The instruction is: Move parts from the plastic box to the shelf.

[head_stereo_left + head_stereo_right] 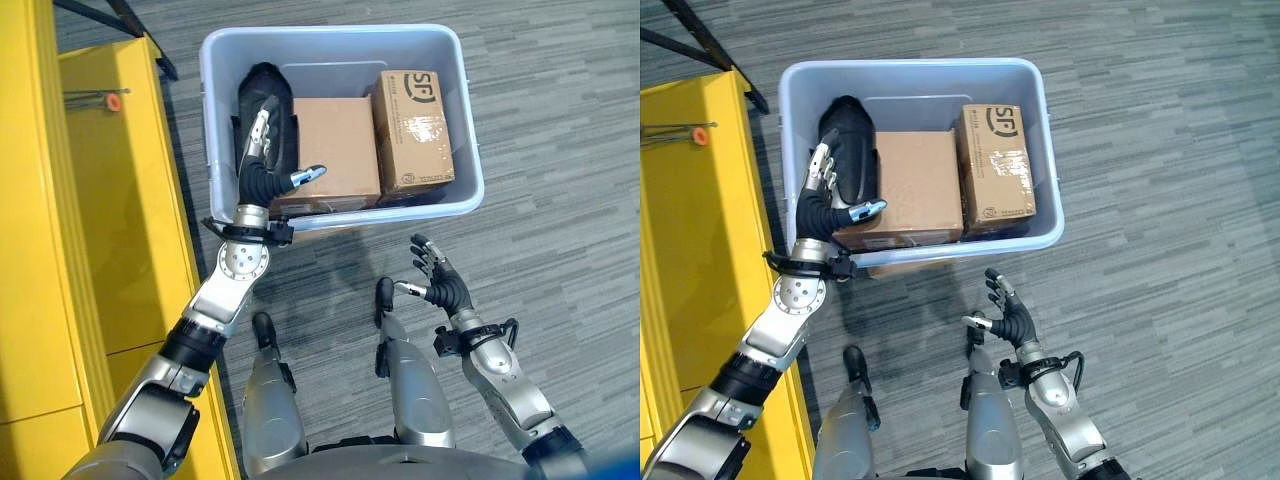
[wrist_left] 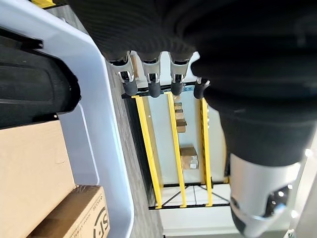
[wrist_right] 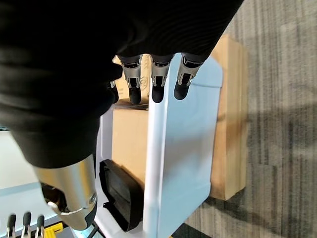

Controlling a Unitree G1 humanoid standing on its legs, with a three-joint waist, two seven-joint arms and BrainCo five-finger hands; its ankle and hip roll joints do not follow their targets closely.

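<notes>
The right hand [image 1: 437, 280] hangs with relaxed, spread fingers over bare floor short of the plastic box [image 1: 464, 130], while beyond it the left hand [image 1: 262, 160] reaches over the near rim, fingers loosely open above a black part [image 1: 268, 95] lying lengthwise away from it, cardboard boxes [image 1: 338, 150] beside, yellow shelf [image 1: 100, 200] alongside.

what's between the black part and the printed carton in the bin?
A plain brown cardboard box lies flat between the black part and the printed carton, as the left eye view shows.
</notes>
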